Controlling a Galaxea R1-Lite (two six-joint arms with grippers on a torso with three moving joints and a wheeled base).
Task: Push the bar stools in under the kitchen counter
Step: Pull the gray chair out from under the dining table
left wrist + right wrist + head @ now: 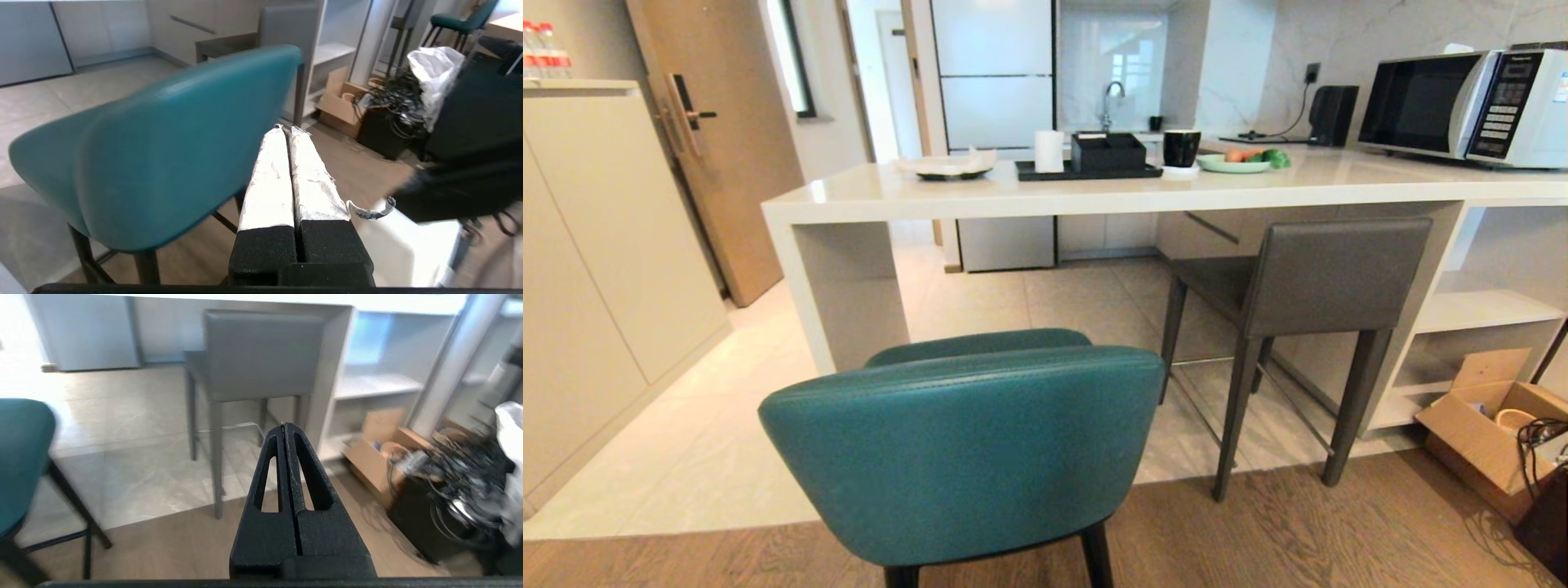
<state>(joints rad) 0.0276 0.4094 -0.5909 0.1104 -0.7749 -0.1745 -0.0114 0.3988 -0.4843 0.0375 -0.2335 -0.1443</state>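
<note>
The teal bar stool (968, 445) stands on the wood floor at about six o'clock in the head view, its curved back toward the robot and its seat well short of the off-white kitchen table (1094, 192), which runs across at twelve o'clock. The grey leather bar stool (1307, 302) at about two o'clock sits with its seat already partly beneath the table edge, beside the open white shelf cubbies (1478, 310). Neither stool looks fully tucked in, so the teal one is probably the step in hand. To do it well, press both tools flat against the padded back, one on each side of its middle and at the same height, so the stool slides straight and does not pivot on its thin black splayed legs; push slowly across the seam where wood meets tile (a leg could catch there and tip the stool). Aim for the open bay between the slab side panel at ten o'clock and the grey stool. The left tool (286, 128), its fingers wrapped in silvery tape, is pressed closed and empty, near the teal back's edge, though contact cannot be judged. The right tool (283, 425) is likewise closed on nothing, pointing toward the grey stool, well apart from it.
</note>
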